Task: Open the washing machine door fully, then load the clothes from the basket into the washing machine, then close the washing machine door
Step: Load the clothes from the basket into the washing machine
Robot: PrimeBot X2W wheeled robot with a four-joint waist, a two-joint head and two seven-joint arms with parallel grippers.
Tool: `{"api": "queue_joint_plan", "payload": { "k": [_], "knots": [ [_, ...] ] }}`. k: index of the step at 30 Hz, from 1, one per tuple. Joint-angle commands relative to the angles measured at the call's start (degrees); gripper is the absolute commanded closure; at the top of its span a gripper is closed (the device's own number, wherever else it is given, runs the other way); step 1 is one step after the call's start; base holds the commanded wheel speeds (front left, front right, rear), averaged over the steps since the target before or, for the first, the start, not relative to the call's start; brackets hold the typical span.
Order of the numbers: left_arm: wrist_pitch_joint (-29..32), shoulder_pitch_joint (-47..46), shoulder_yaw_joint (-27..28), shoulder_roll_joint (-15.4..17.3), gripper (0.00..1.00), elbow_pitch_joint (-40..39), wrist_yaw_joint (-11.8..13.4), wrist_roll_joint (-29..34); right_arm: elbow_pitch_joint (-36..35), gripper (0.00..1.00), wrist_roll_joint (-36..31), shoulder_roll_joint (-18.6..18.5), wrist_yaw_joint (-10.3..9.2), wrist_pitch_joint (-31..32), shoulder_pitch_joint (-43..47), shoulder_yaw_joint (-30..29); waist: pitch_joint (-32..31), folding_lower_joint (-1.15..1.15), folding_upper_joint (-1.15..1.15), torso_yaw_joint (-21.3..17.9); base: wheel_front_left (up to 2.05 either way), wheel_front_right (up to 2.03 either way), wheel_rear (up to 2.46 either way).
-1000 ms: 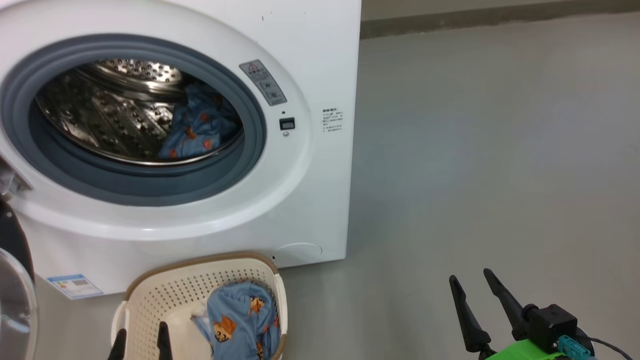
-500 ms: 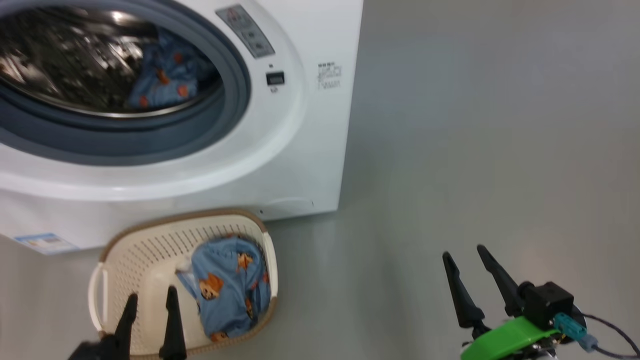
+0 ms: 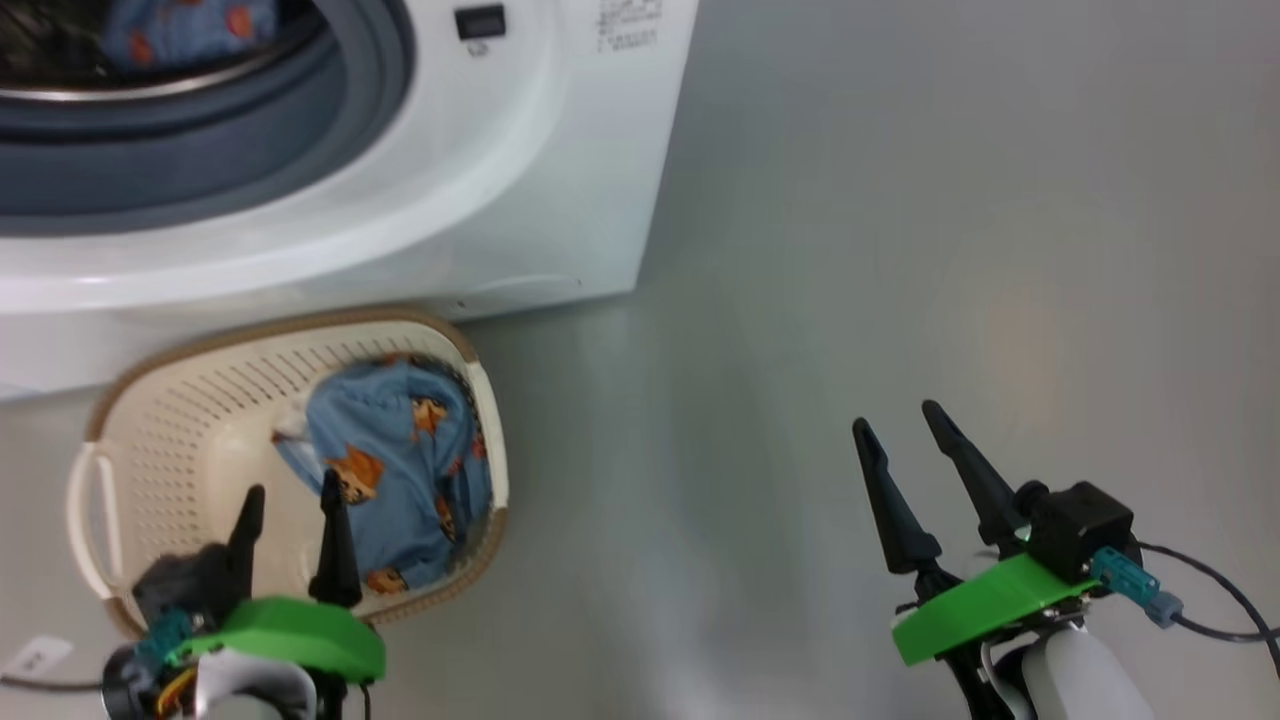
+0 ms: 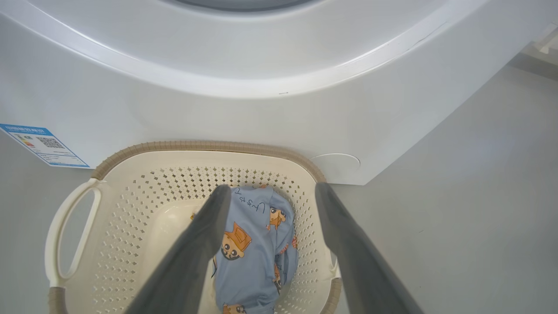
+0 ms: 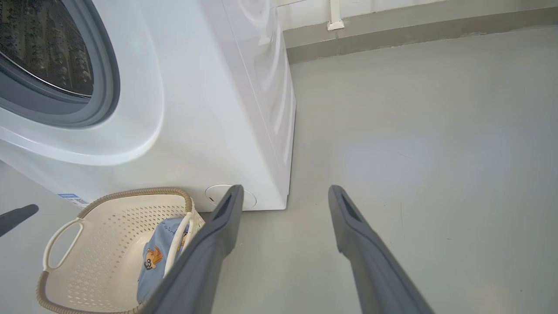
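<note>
Nearest you, the left gripper (image 3: 292, 482) hangs over the near half of the basket (image 3: 180, 400), fingers pointing toward the machine. The right gripper (image 3: 894, 415) hangs over bare grey floor (image 3: 900, 220), well apart from the basket and from the machine's corner.

Room: your right side is open floor out to the wall skirting (image 5: 414, 30). Your left side is tight. The basket's far brown rim sits just beside the lower front of the washing machine (image 3: 520, 180); you cannot tell whether they touch. A cream side handle (image 3: 85, 510) juts from the basket's left end.

Clothes: one light-blue fox-print garment (image 3: 400, 450) is bunched in the right half of the basket against its right wall, and the left half shows bare perforated plastic. Further back, a second garment (image 3: 180, 25) of the same print lies in the drum behind the grey gasket (image 3: 200, 190). A blue label sticker (image 4: 43, 146) sits low on the machine front, left of the basket.

Jaws: both pairs are spread wide and released.
- Left: in the wrist view the fingers frame the fox-print garment with nothing gripped. In the head view one fingertip overlaps the fabric's edge, and contact cannot be told.
- Right: it holds nothing and touches nothing.
</note>
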Motion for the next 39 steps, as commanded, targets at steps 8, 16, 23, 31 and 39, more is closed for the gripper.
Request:
{"api": "queue_joint_plan", "payload": {
  "k": [8, 16, 23, 31, 39],
  "knots": [
    [-0.37, -10.59, 4.23, 0.53, 0.0, 7.89, -2.14, 0.82, -2.17, 0.0, 2.71, 0.07, 0.09, -0.34, -3.54, 2.88, 12.12, -0.01, 0.0, -3.72, 0.0, 0.0, 0.0],
    [-0.37, -19.18, 4.64, 2.11, 0.0, 17.88, -2.95, 3.96, -2.82, 0.0, 5.14, 0.07, 0.09, -0.34, -6.46, 5.11, 18.86, -0.01, 0.0, -6.18, 0.0, 0.0, 0.0],
    [-0.29, -25.96, 4.16, 6.36, 0.0, 25.78, -3.08, 6.12, -3.2, 0.0, 7.6, 0.07, 0.09, -0.34, -8.24, 6.93, 23.79, -0.01, 0.0, -8.67, 0.0, 0.0, 0.0],
    [0.56, -31.9, 7.32, 10.47, 0.0, 32.02, -0.12, 4.31, -3.27, 0.0, 10.15, 0.07, 0.09, -0.34, -9.28, 9.14, 28.26, -0.01, 0.0, -11.24, 0.0, 0.0, 0.0],
    [3.61, -34.72, 9.07, 11.88, 0.0, 37.17, 4.17, 3.05, -3.47, 0.0, 10.85, 0.07, 0.09, -0.34, -9.51, 9.67, 30.03, -0.01, 0.0, -12.21, 0.0, 0.0, 0.0]
  ]
}}
